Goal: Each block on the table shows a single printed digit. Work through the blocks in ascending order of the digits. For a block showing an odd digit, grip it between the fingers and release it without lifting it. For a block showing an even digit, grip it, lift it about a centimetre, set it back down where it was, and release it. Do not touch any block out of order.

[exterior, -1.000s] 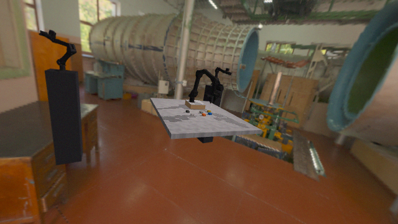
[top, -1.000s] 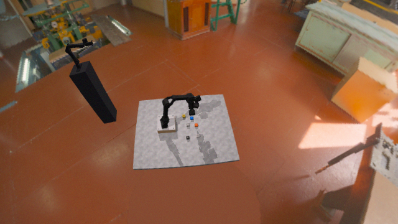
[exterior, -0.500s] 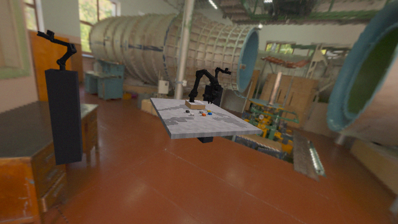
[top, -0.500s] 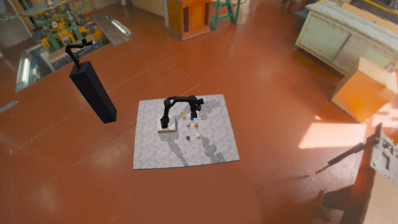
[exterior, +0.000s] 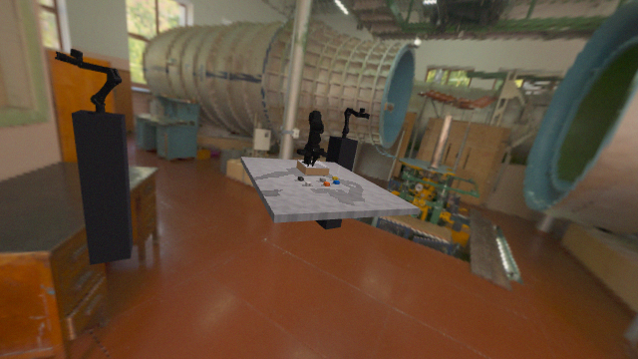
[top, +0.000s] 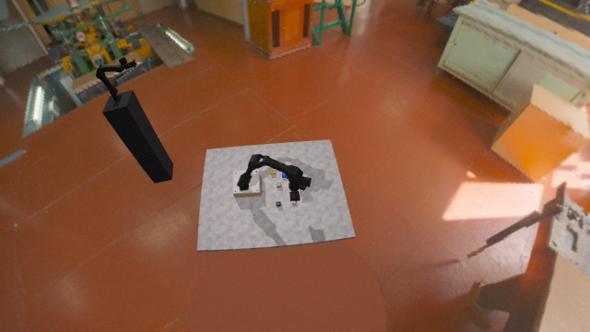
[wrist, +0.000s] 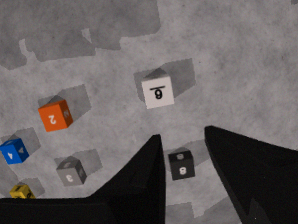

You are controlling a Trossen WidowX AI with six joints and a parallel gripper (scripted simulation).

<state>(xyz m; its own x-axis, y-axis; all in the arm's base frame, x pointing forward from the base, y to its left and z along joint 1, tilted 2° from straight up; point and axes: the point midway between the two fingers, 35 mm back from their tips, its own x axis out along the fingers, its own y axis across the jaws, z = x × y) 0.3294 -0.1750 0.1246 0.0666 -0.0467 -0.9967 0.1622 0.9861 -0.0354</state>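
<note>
"While the pincer was parted part-way, unladen, where was the white block seen?"

"Beyond the fingertips, on the tabletop; presumably 6. Light, rigid handling was expected; opposite side faces were judged best."

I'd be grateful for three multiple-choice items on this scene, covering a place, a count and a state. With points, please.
1. Where does the black block [top: 278,204] [exterior: 300,179] [wrist: 182,170] appear in the wrist view?
A) Left of the blue block
B) In the gap between the fingers
C) Above the white block

2. How many blocks does the wrist view show?
A) Four
B) Five
C) Six

3. How is the hand [top: 294,199] [exterior: 311,165] [wrist: 182,137]?
A) Open
B) Shut on the orange block
C) Shut, fingertips touching

Key:
1 B: it shows between the two dark fingers.
2 C: white [top: 294,203] [exterior: 308,183] [wrist: 158,95], orange [exterior: 327,183] [wrist: 52,117], blue [top: 284,175] [exterior: 336,182] [wrist: 14,151], grey [top: 278,185] [exterior: 323,179] [wrist: 70,174], yellow [top: 273,171] [exterior: 335,178] [wrist: 22,191], black.
3 A: its fingertips stand apart, gripping nothing.
</note>
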